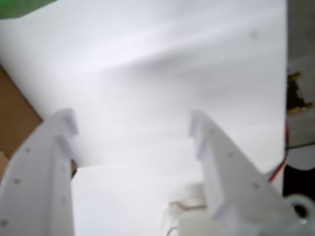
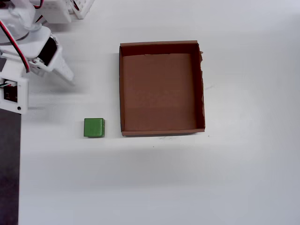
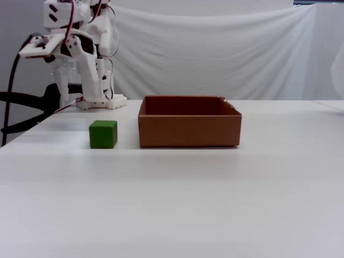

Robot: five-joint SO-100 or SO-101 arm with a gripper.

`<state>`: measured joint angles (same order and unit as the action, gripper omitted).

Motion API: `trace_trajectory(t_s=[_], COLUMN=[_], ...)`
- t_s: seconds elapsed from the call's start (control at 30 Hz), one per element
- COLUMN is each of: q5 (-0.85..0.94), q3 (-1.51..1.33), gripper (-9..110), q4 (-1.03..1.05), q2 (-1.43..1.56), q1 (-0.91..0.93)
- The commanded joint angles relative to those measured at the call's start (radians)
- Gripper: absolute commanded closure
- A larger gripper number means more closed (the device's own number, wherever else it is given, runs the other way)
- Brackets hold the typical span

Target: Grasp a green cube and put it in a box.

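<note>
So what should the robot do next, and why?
Probably swing the gripper toward the green cube and lower over it. The jaws stand open with nothing between them, the cube sits alone on the table just left of the box in the overhead view, and the box is empty.

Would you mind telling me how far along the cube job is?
Nothing looks done yet. The cube sits on the table, just left of the box in the overhead view; the box is empty. The pincer is open, holding nothing, away from the cube. Grasping and placing both remain.
</note>
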<state>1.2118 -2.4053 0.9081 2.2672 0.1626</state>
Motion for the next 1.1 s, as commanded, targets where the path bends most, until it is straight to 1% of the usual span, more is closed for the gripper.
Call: trace_trajectory(t_s=[0.0,0.3,0.5,0.83,1.07], q5=[0.017,0.003,0.003,0.012,0.006], q3=[0.109,0.284,0.399,0.491,0.541], gripper=[71,72,72,72,72], q4=[-0.018,-0.011,-0.028,-0.084,-0.086], q2=[-0.077,-0.327,-0.457,-0.532,-0.604], q1=[-0.028,-0.107,-0.121,-0.152,-0.187])
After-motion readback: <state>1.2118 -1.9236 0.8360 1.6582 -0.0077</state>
